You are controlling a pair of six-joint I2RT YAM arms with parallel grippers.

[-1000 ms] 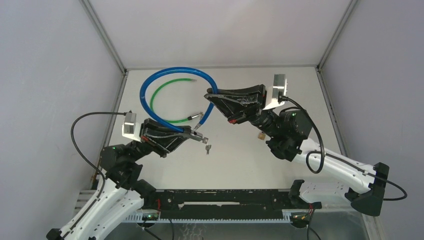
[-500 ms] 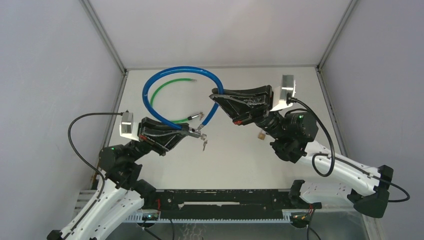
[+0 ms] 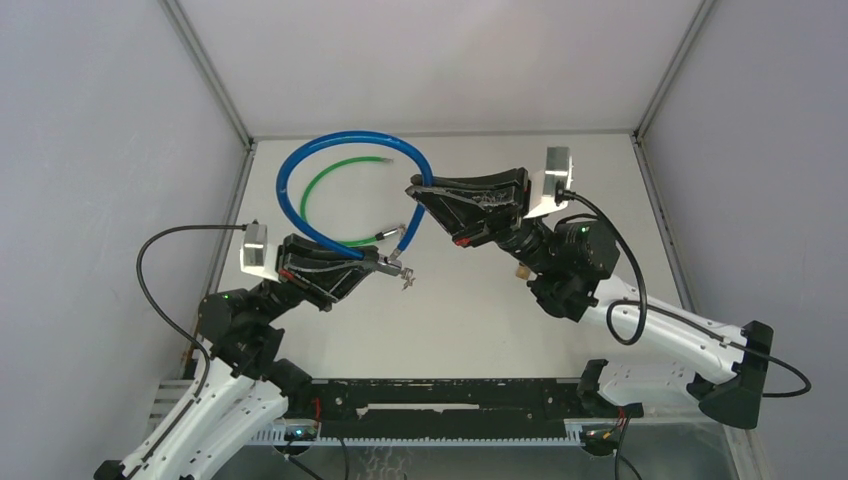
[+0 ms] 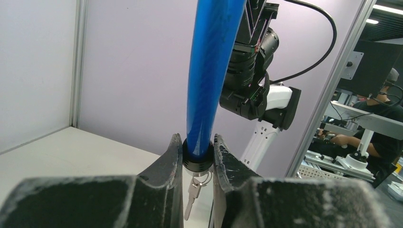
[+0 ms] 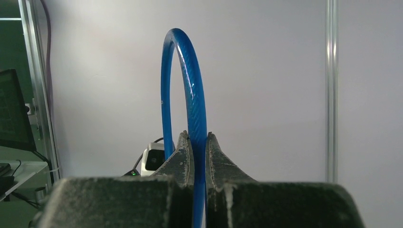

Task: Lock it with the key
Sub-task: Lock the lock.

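Observation:
A blue cable lock [image 3: 300,165] loops above the table. My left gripper [image 3: 385,265] is shut on its black lock barrel [image 4: 197,159], from which a silver key [image 4: 192,190] on a ring hangs; the keys [image 3: 407,280] show just past the fingertips. My right gripper [image 3: 413,188] is shut on the blue cable [image 5: 190,85] near its other end. That end's metal tip [image 3: 397,247] sits close to the left gripper's tips, plugged into the side of the barrel.
A thin green cable [image 3: 330,175] lies curled on the table inside the blue loop, its metal end [image 3: 383,236] near the left gripper. A small tan object [image 3: 520,268] lies under the right arm. Grey walls enclose the table.
The right gripper swung right with the cable, then back left to where it was. The hanging keys have risen slightly toward the left gripper's tips. Both grips hold.

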